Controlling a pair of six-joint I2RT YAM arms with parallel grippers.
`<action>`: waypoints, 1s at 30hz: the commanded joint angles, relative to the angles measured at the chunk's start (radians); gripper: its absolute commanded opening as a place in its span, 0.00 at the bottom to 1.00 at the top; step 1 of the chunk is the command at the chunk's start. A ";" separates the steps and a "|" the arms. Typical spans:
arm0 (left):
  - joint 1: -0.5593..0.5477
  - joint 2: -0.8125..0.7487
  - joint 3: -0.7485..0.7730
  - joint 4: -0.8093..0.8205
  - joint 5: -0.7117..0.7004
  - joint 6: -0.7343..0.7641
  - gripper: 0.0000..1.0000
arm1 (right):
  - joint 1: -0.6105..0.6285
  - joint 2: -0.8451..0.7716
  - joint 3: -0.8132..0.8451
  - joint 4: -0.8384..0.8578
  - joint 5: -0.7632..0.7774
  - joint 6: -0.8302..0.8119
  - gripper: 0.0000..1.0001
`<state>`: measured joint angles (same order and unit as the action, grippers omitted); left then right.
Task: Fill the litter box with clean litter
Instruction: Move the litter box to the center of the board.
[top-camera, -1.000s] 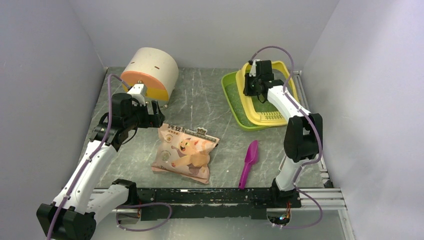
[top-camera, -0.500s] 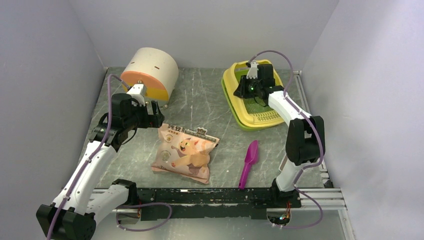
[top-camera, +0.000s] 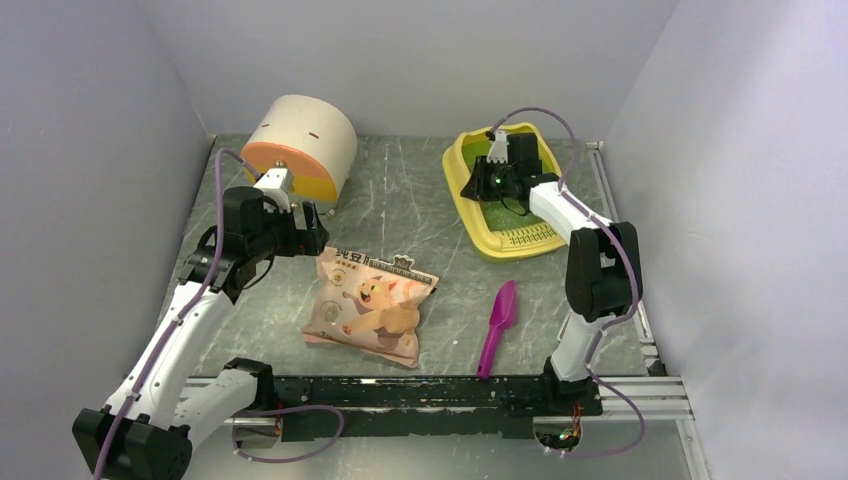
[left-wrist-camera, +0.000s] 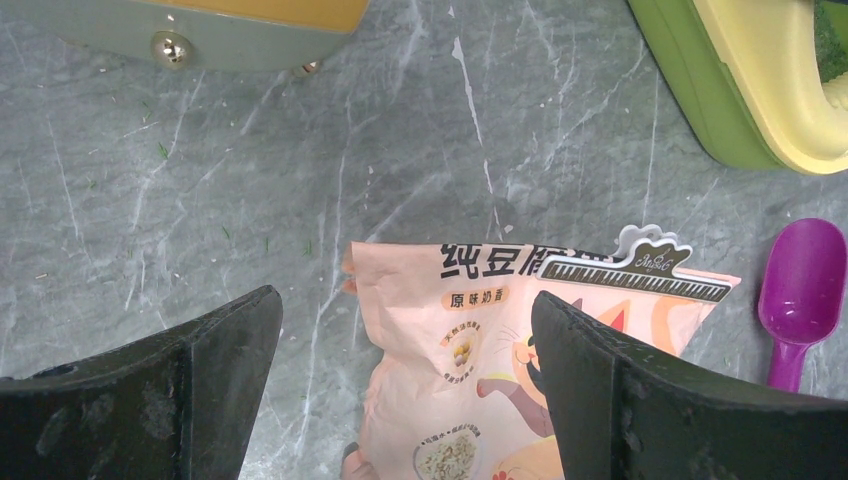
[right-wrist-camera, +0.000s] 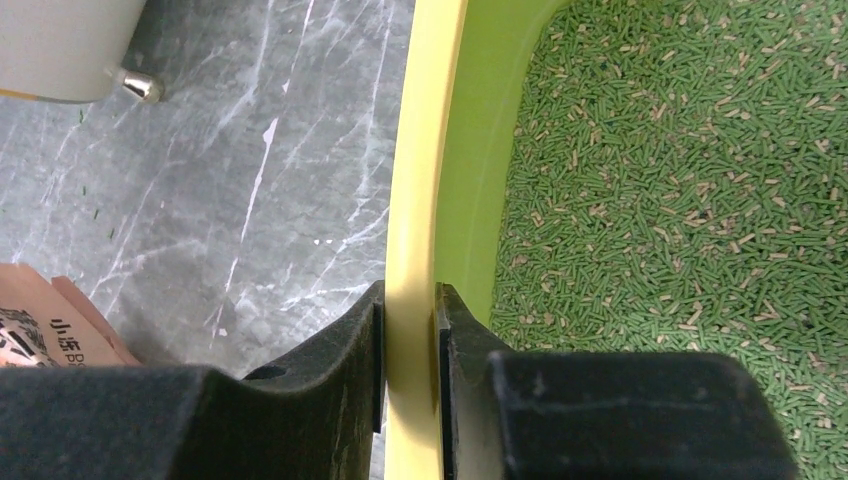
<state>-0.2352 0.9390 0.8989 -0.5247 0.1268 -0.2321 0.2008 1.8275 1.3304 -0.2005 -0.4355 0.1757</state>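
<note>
So right hand (right-wrist-camera: 410, 330), pinching the box (top-camera: 522, 240) rim, has reseated it on the pan (right-wrist-camera: 478, 170); left hand (left-wrist-camera: 400, 310) gapes empty over bag (left-wrist-camera: 470, 400), rim release likely next.

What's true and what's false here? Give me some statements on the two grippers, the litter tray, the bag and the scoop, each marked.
1. The right gripper is shut on the rim of the yellow plastic litter box. True.
2. The left gripper grips the pink printed cat bag. False: its jaws stand wide open, holding nothing.
3. The magenta plastic scoop lies inside the litter box. False: it lies on the grey marbled table, right of the bag.
4. Green pellet litter covers the floor inside the litter box. True.
</note>
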 joint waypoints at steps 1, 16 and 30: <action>0.005 -0.002 -0.012 0.005 0.001 0.000 0.99 | 0.022 0.036 -0.023 -0.053 0.033 0.003 0.24; 0.005 -0.005 -0.008 -0.005 0.000 0.001 0.99 | 0.037 0.155 0.105 -0.175 0.087 -0.059 0.16; 0.005 -0.002 -0.020 0.003 -0.002 0.003 0.99 | 0.044 0.054 -0.002 -0.200 0.082 -0.076 0.59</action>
<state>-0.2352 0.9417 0.8879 -0.5251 0.1261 -0.2321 0.2398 1.9301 1.4185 -0.3393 -0.3691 0.1181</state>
